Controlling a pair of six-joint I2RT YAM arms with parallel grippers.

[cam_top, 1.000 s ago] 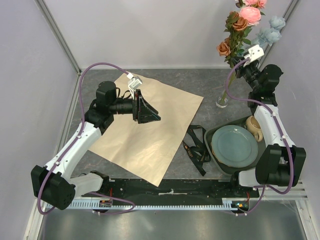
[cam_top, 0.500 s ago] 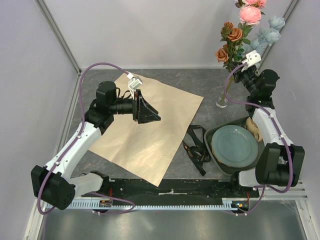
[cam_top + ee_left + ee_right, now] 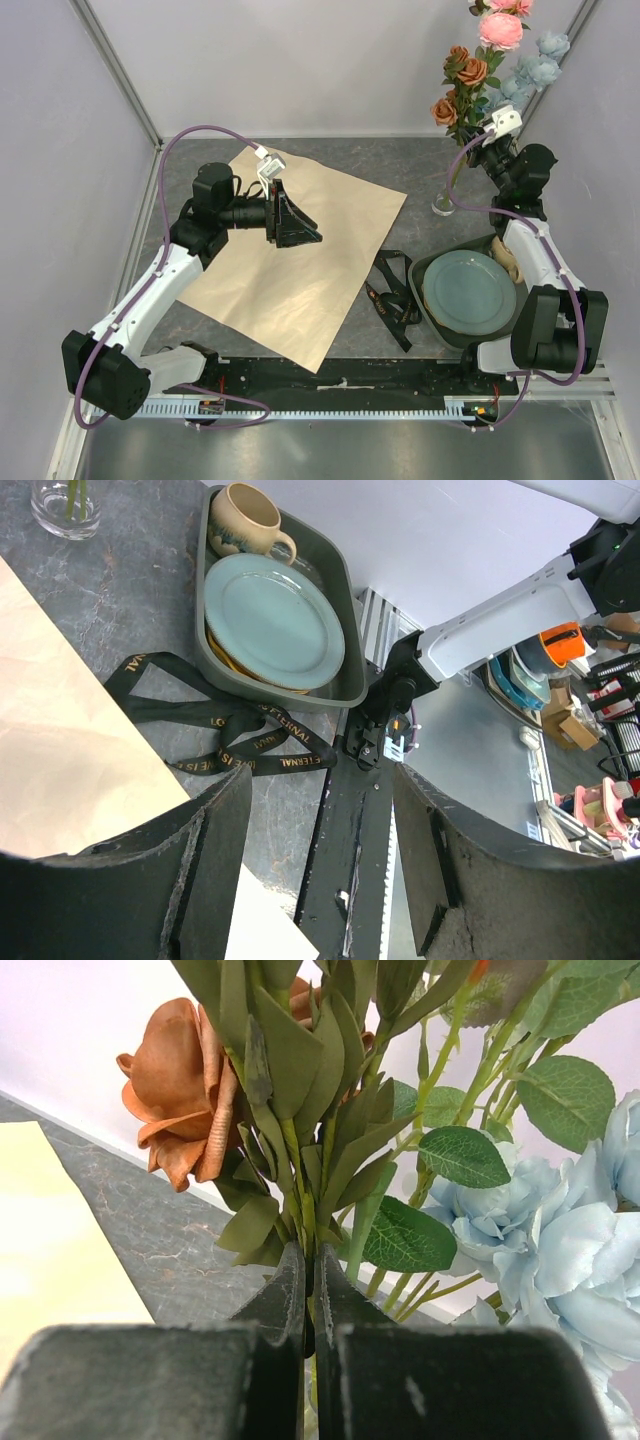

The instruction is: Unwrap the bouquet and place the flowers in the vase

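right gripper (image 3: 308, 1272) pinching the flowers (image 3: 300, 1110) by their stems | since a second ago my wrist lowered slightly, blooms swinging along | stems reach below my fingers into the vase (image 3: 444, 205), so placing looks nearly done | left gripper (image 3: 320, 825) spread, empty

A teal plate (image 3: 270, 620) is laid in a dark grey tray (image 3: 348, 650), which is set on the grey table (image 3: 120, 600). A beige mug (image 3: 243, 518) is tucked into the tray's far corner, beside the plate.
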